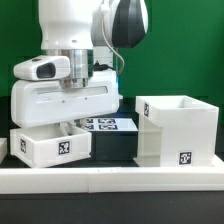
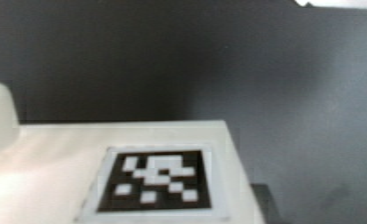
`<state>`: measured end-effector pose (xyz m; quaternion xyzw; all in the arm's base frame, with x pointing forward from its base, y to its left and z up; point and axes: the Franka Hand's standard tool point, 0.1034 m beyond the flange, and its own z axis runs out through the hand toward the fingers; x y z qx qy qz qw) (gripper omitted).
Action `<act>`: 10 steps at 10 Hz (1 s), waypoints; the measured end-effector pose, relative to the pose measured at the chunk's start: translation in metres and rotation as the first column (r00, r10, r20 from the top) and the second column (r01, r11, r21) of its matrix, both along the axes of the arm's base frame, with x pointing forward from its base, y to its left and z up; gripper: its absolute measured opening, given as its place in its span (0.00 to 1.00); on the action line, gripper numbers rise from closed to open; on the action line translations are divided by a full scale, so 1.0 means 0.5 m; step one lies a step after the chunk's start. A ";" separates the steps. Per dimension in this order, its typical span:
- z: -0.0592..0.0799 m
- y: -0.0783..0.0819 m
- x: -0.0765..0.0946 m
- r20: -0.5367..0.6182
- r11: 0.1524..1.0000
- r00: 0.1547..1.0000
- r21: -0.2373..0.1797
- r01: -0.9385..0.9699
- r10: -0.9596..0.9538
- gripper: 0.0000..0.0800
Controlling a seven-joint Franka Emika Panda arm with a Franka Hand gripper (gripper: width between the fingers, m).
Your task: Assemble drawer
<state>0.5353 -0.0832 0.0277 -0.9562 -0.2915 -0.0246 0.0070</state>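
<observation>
A large white open box (image 1: pixel 178 128), the drawer case, stands on the dark table at the exterior view's right, with a marker tag on its front. A smaller white drawer tray (image 1: pixel 50 146) with a tag sits at the exterior view's left. The gripper's wide white hand (image 1: pixel 65 100) hangs just above this tray. Its fingers reach down into the tray, nearly closed on its wall. The wrist view shows a flat white panel (image 2: pixel 55 160) with one black tag (image 2: pixel 157 180) close below. A white fingertip shows at the left edge there.
The marker board (image 1: pixel 105 124) with several tags lies between the two white parts, behind a dark gap. A white ledge (image 1: pixel 110 178) runs along the table's front. A green wall (image 1: pixel 190 50) is behind.
</observation>
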 end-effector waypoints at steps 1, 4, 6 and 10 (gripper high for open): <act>-0.003 0.000 -0.001 -0.001 0.989 0.989 -0.017 -0.148 0.148 0.05; -0.008 0.025 -0.005 -0.023 0.909 0.910 -0.040 -0.415 0.414 0.05; -0.008 0.020 -0.008 -0.030 0.848 0.849 -0.050 -0.528 0.527 0.05; -0.017 0.017 -0.017 -0.054 0.656 0.658 -0.055 -0.753 0.751 0.05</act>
